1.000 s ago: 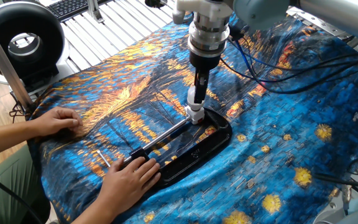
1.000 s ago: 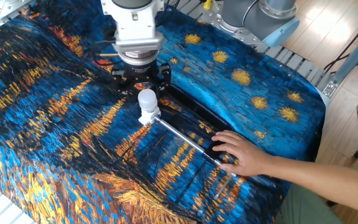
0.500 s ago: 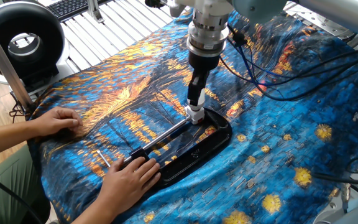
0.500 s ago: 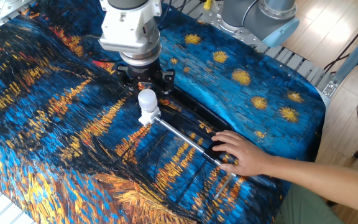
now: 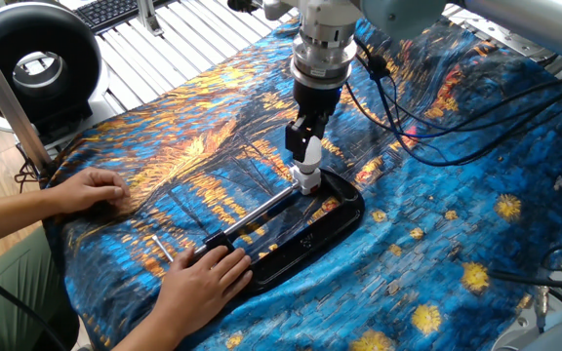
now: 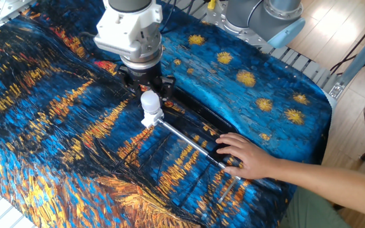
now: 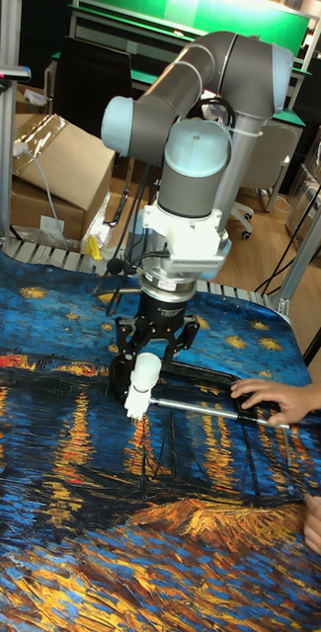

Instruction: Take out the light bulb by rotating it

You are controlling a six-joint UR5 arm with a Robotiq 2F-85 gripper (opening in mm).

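The light bulb (image 5: 308, 152) (image 6: 149, 101) (image 7: 145, 371) is small, white and frosted. It stands upright in a short white socket (image 5: 306, 179) (image 6: 152, 118) (image 7: 135, 403) at the end of a metal rod (image 5: 261, 213) in a black C-clamp. My gripper (image 5: 305, 144) (image 6: 149, 88) (image 7: 151, 354) hangs straight down over the bulb. Its black fingers (image 7: 121, 348) are spread to either side of the globe with gaps showing, so it is open. The bulb's top is partly hidden behind the gripper in one fixed view.
A person's hand (image 5: 206, 274) (image 6: 246, 156) (image 7: 275, 395) presses on the clamp's near end and the rod. Another hand (image 5: 91, 187) rests on the painted cloth (image 5: 457, 224). Cables (image 5: 427, 127) trail behind the arm. A black ring light (image 5: 35, 66) stands at the far left.
The gripper has turned about its vertical axis around the bulb, its fingers now at a different angle. The bulb, socket and hands have stayed where they were.
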